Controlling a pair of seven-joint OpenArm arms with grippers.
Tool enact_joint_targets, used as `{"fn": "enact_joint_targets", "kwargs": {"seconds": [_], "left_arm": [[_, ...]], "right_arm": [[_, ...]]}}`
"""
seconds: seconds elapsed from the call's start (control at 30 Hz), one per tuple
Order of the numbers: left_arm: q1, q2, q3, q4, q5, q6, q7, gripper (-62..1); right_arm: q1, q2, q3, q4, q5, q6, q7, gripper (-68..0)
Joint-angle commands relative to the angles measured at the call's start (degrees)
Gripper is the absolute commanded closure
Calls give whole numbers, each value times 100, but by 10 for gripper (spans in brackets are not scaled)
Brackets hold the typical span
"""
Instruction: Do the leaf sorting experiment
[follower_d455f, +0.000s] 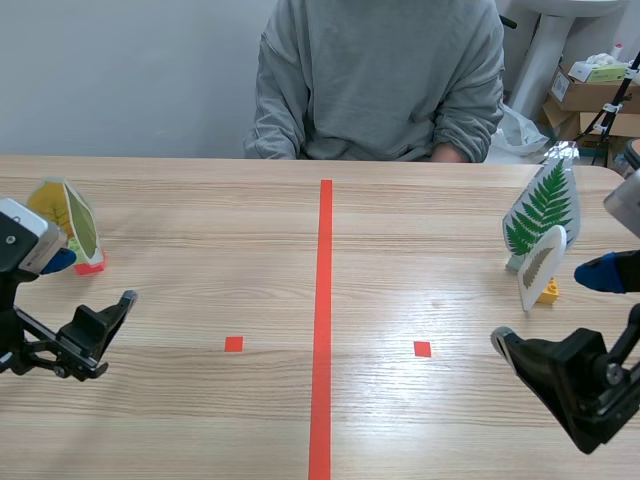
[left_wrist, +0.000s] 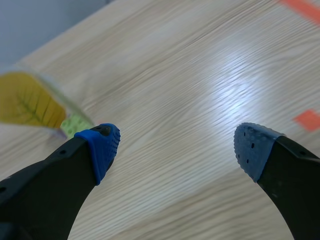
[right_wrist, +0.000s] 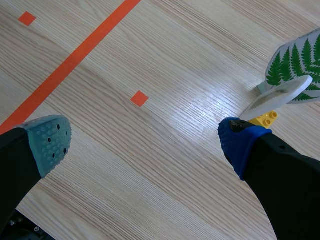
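The right gripper (right_wrist: 145, 135), fingers spread and empty, has the small pale laminated leaf card (right_wrist: 280, 95), standing on end on a yellow brick (right_wrist: 265, 119), at two o'clock just past its blue-padded finger. The left gripper (left_wrist: 185, 147), likewise spread and empty, has the yellow laminated leaf card (left_wrist: 30, 102) at ten o'clock.

Leaf card (follower_d455f: 70, 222) at table (follower_d455f: 200, 260) left, fern card (follower_d455f: 543, 205) behind smaller card (follower_d455f: 538, 268) at right
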Motion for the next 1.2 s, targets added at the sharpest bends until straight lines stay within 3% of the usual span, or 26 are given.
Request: {"fn": "enact_joint_targets", "kwargs": {"seconds": [0.0, 0.2, 0.47, 0.7, 1.17], "left_arm": [[289, 42, -35, 444, -20, 109, 9, -495], [1408, 55, -28, 2061, -24, 328, 400, -495], [2240, 55, -31, 3008, -20, 407, 793, -495], [2586, 70, -31, 3401, -20, 391, 1014, -495], [2612, 70, -31, 3412, -20, 385, 1025, -495]], "right_arm": [[63, 48, -15, -7, 42, -24, 59, -606], [63, 48, -15, -7, 44, -24, 63, -606], [46, 48, -15, -7, 44, -20, 66, -606], [15, 61, 31, -7, 48, 83, 72, -606], [20, 61, 26, -7, 44, 109, 87, -606]]}}
